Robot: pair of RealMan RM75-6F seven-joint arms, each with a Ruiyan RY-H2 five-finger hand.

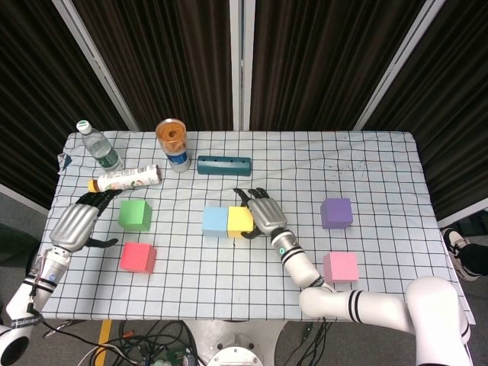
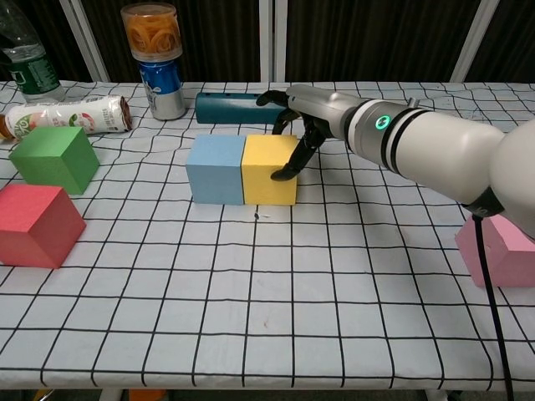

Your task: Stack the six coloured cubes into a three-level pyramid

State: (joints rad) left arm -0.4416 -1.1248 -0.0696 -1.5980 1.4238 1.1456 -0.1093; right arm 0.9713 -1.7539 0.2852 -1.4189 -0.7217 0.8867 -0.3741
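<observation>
Yellow cube (image 2: 269, 170) is sitting mid-table, its left face touching the light-blue cube (image 2: 215, 169). The right hand (image 2: 303, 117) is holding its thumb at the yellow cube's front face and its fingers behind the cube, gripping nothing; the left hand (image 1: 74, 223) is lying by the green cube (image 1: 135, 214), fingers loosely curled around nothing.

Risks, as judged: the thumb and fingers are on opposite sides of the yellow cube, front and back, and further pressure is likely to skew the pair or slide both cubes along the cloth. A withdrawing fingertip could also drag the yellow cube away and open a gap in the base row. The red cube (image 1: 138, 257), purple cube (image 1: 336, 213) and pink cube (image 1: 340, 266) are lying well apart from the pair.

The table is wearing a white grid-checked cloth (image 2: 276, 317), slightly wrinkled, which could be tilting a stack. Dark curtains (image 1: 305, 61) are hanging behind.
</observation>
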